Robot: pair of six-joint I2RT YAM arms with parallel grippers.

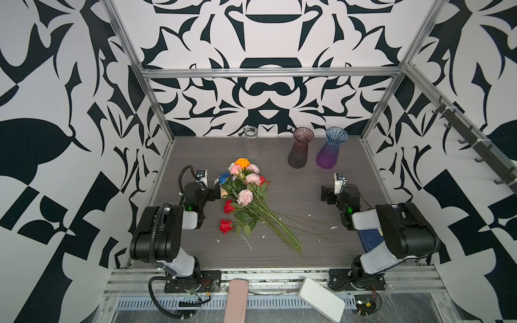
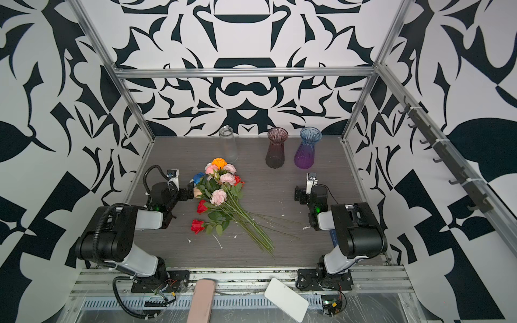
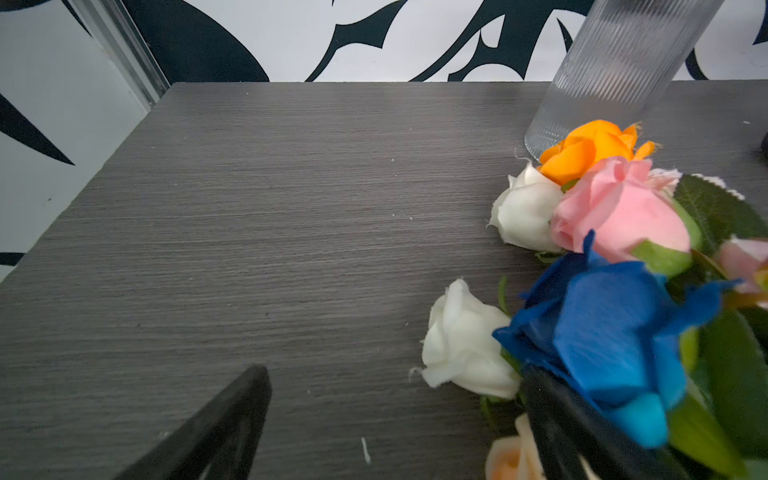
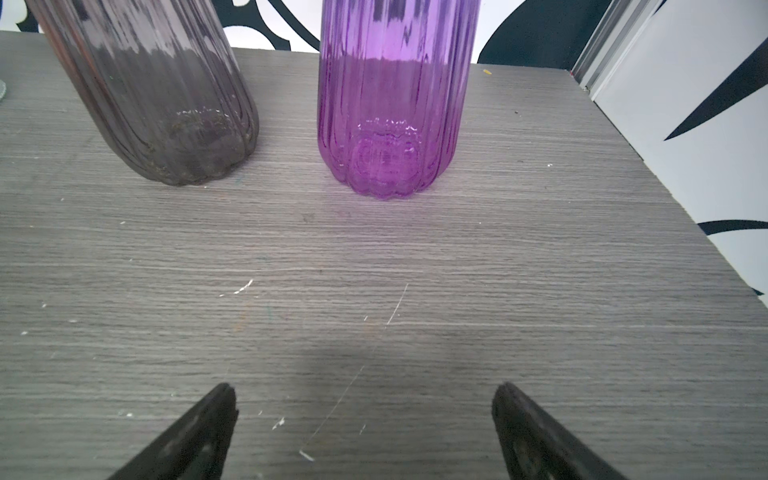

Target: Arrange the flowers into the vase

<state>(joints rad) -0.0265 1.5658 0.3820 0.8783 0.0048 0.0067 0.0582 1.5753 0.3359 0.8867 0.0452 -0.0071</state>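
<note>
The flowers (image 1: pixel 246 195) (image 2: pixel 221 195) lie in a bundle on the grey table, left of centre, heads toward the back and green stems fanning toward the front. Three vases stand at the back: a clear ribbed one (image 1: pixel 251 142) (image 3: pixel 615 70), a smoky pink one (image 1: pixel 300 148) (image 4: pixel 166 104) and a blue-to-purple one (image 1: pixel 331 148) (image 4: pixel 390 116). My left gripper (image 1: pixel 216 193) (image 3: pixel 397 377) is open beside the flower heads. One of its fingers (image 3: pixel 557 415) rests against the blue rose (image 3: pixel 611 332) and a peach bud. My right gripper (image 1: pixel 324 194) (image 4: pixel 365 390) stands open over bare table, well short of the vases.
White scraps (image 1: pixel 247 242) dot the table. A blue flat item (image 1: pixel 369 237) lies under the right arm. On the front rail sit a pink slab (image 1: pixel 236 299) and a white slab (image 1: pixel 321 299). Aluminium posts (image 1: pixel 159 112) and patterned walls close in the sides and back.
</note>
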